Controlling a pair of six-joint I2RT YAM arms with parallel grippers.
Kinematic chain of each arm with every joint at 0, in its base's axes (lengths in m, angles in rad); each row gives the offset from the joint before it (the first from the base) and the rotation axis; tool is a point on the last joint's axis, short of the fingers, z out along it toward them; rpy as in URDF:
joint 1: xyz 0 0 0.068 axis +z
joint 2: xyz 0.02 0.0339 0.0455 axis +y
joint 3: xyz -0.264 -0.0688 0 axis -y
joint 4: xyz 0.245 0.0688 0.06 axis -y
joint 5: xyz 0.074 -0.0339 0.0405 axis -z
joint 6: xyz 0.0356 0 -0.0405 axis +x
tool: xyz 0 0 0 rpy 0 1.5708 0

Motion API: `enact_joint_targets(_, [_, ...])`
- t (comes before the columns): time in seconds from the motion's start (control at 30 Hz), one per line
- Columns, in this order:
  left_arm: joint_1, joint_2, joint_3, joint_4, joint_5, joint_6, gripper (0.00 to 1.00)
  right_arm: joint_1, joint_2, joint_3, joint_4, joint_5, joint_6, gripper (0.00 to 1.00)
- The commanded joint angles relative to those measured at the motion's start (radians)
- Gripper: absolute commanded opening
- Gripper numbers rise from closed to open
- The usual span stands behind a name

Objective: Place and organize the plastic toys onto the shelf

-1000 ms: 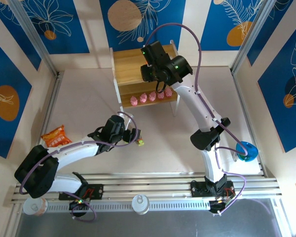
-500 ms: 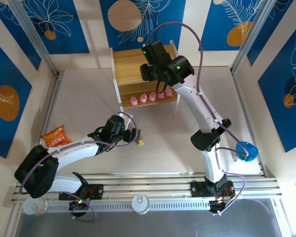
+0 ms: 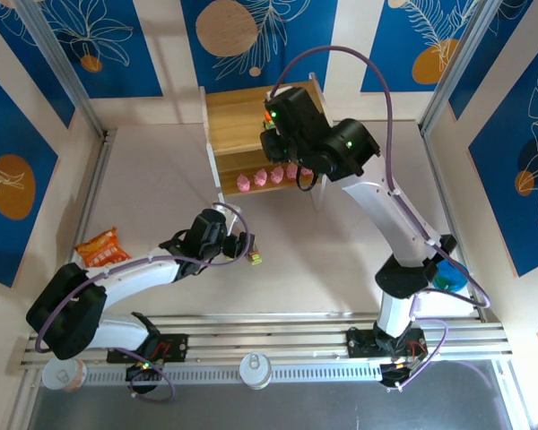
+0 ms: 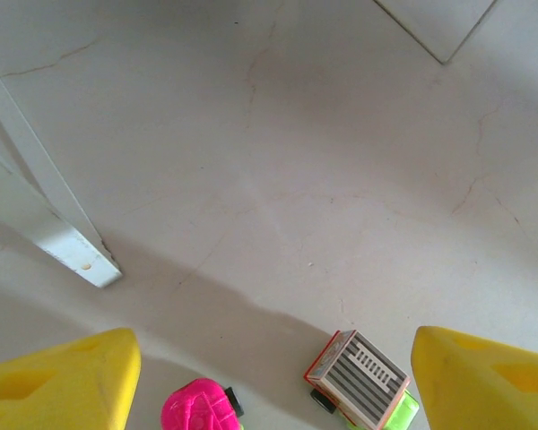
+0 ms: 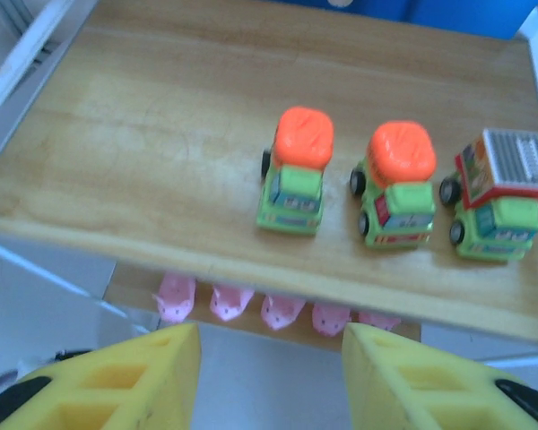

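Beyond right gripper [image 5: 269, 358], parted, empty: 3 shelved cars [image 5: 397, 184], 5 pink figurines [image 5: 276, 312] on shelf [image 5: 143, 152]. Between fingers of wide, empty left gripper [image 4: 271, 363]: 2 loose cars [image 4: 359, 378] yet to shelve.

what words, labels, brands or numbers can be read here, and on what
None can be read.
Snack bag: print too small to read.
Toy cars on the shelf: front stickers blurred, illegible.
Grey-topped car on the table: ribbed lines, no writing.

No legible text or markings
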Motion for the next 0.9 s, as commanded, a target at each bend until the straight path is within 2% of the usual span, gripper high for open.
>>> enact_joint_targets(0.0, [-0.009,-0.023,0.012,-0.016,-0.052,0.006,0.79,0.036,-0.067,-0.134,0.066,0.021,0.047,0.45])
enact_joint_targets(0.23, [-0.006,-0.012,0.020,-0.052,-0.114,-0.012,0.79,0.107,-0.161,-0.435,0.159,0.012,0.141,0.45])
enact_joint_targets(0.4, [-0.003,-0.015,0.022,-0.069,-0.143,-0.020,0.79,0.130,-0.178,-0.585,0.201,-0.018,0.213,0.45])
enact_joint_targets(0.87, [0.021,0.002,0.033,-0.106,-0.143,-0.038,0.79,0.155,-0.177,-0.835,0.320,-0.096,0.327,0.45])
